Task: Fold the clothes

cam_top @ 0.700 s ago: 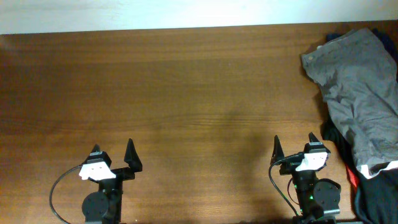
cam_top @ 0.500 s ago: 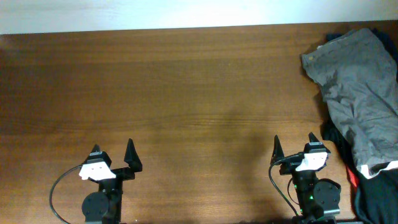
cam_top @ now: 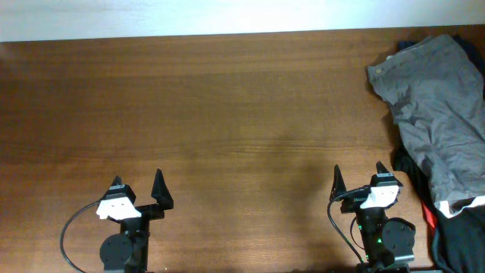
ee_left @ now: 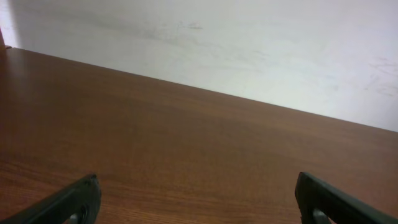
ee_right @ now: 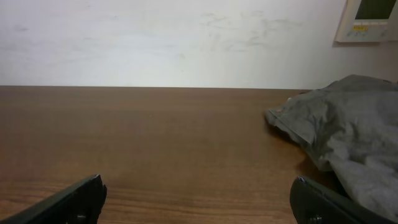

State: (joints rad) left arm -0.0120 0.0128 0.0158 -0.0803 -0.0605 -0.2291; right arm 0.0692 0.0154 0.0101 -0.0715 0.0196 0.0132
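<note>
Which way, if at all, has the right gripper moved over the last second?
No. Overhead, the right gripper stands exactly where it was, with the same gap to the grey shorts on the table.

1. From overhead I get soft, even, rather dim light on the table; the wall strip above is blown out white.
2. A faint, diffuse shadow darkens the table's middle.
3. In both wrist views the fingertips read dark and blurred at the bottom edge.
</note>
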